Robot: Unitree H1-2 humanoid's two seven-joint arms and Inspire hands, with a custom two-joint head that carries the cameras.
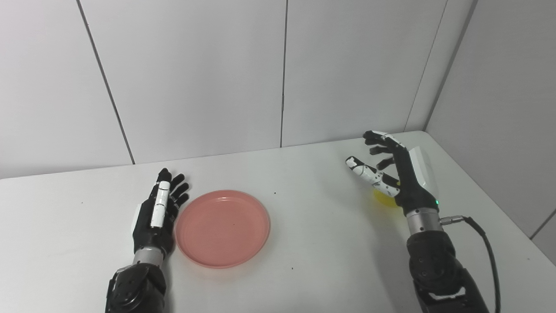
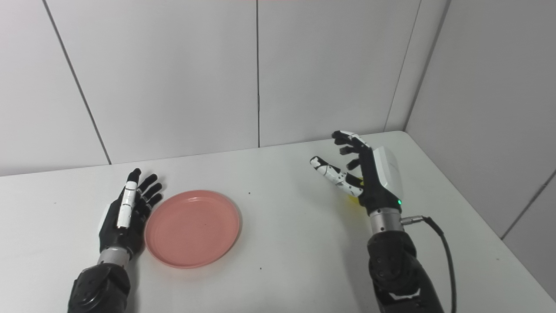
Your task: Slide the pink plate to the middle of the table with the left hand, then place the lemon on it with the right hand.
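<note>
Pink plate (image 1: 222,228) lies left of the bench (image 1: 312,243) middle, the left hand (image 1: 158,211) flat beside its rim, fingers spread. Right hand (image 1: 393,174), fingers apart, hovers over the lemon (image 1: 384,198) near the bench's right edge.

- One pink plate (image 1: 222,228) is seen on the table (image 1: 304,243).
- One lemon (image 1: 385,198) is seen, largely hidden behind the right hand (image 1: 397,174).
- Two hands are counted: one left hand (image 1: 158,213) and the right one.
- One table is seen.
- One cable (image 1: 486,248) is seen at the right wrist.
</note>
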